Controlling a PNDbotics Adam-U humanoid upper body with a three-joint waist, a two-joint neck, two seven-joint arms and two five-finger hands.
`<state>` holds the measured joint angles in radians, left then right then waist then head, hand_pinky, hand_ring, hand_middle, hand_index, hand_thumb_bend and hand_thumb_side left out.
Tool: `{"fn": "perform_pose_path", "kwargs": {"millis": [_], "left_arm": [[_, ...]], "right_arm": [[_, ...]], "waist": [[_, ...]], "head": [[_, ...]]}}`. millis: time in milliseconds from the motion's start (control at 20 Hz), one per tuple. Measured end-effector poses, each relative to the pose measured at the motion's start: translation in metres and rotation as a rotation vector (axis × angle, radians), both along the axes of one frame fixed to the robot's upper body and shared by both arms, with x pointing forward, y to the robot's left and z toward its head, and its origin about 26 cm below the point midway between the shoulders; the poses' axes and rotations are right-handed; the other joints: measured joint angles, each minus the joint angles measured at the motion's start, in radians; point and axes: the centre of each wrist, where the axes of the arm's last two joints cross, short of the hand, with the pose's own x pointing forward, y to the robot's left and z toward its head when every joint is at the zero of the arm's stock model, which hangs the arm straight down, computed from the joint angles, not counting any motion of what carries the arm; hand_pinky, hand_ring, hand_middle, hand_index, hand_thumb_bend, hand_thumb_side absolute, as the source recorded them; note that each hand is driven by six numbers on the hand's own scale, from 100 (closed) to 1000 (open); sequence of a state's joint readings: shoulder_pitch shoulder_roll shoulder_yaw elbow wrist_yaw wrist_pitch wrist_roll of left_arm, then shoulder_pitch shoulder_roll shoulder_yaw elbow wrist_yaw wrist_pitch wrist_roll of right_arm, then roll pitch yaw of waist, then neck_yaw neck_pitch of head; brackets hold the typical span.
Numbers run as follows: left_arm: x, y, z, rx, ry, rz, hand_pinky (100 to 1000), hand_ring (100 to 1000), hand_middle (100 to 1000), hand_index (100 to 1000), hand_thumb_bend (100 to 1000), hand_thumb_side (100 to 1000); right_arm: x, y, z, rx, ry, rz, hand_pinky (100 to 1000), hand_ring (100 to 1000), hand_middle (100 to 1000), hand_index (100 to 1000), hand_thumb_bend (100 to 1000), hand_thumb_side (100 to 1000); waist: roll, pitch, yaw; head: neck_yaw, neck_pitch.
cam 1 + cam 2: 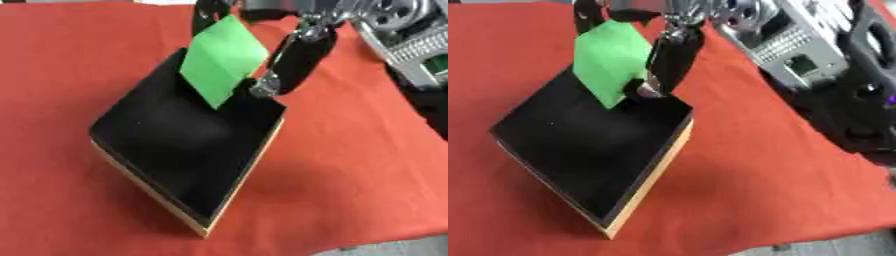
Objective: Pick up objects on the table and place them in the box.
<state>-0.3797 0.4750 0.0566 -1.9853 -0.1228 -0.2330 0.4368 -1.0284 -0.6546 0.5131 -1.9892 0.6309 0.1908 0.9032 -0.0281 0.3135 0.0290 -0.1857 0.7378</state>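
A green block (222, 61) hangs tilted over the far end of the box (131, 160), which is black inside with a pale wooden rim. My right hand (297, 55) comes in from the upper right and is shut on the block, with fingers curled down its right side and another dark finger (586, 16) at its top left. The block's lower corner dips toward the box's black inside. My left hand shows in neither view.
A red cloth (350, 165) covers the table around the box. My right arm's silver and black forearm (798, 50) fills the upper right. The cloth's front edge runs along the lower right corner.
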Motion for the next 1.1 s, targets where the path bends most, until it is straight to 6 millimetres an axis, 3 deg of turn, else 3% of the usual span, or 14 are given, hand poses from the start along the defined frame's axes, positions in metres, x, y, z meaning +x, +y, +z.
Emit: {"fn": "perform_pose_path", "kwargs": {"millis": [750, 900, 950, 1100], "left_arm": [[0.000, -0.001, -0.001, -0.007, 0.002, -0.004, 533, 812, 684, 805, 100, 563], [0.000, -0.001, -0.001, -0.008, 0.001, -0.004, 533, 812, 684, 805, 100, 565], [0.000, -0.001, -0.001, -0.008, 0.002, -0.004, 533, 812, 684, 805, 100, 565], [0.000, -0.001, -0.001, -0.008, 0.001, -0.005, 533, 812, 684, 805, 100, 565]], "right_arm": [[-0.004, 0.031, -0.043, -0.081, 0.057, 0.062, 550, 594, 486, 576, 177, 100], [-0.005, 0.035, -0.052, -0.103, 0.063, 0.062, 623, 659, 540, 644, 253, 100], [-0.005, 0.035, -0.054, -0.108, 0.065, 0.059, 691, 733, 606, 702, 326, 100], [-0.005, 0.035, -0.059, -0.120, 0.063, 0.052, 743, 802, 710, 772, 409, 100]], "waist": [[-0.005, -0.002, 0.000], [-0.005, -0.001, 0.004], [-0.005, 0.000, 0.005], [-0.005, 0.001, 0.008]], "head": [[-0.002, 0.000], [-0.005, 0.000], [-0.006, 0.000], [-0.007, 0.000]]}}
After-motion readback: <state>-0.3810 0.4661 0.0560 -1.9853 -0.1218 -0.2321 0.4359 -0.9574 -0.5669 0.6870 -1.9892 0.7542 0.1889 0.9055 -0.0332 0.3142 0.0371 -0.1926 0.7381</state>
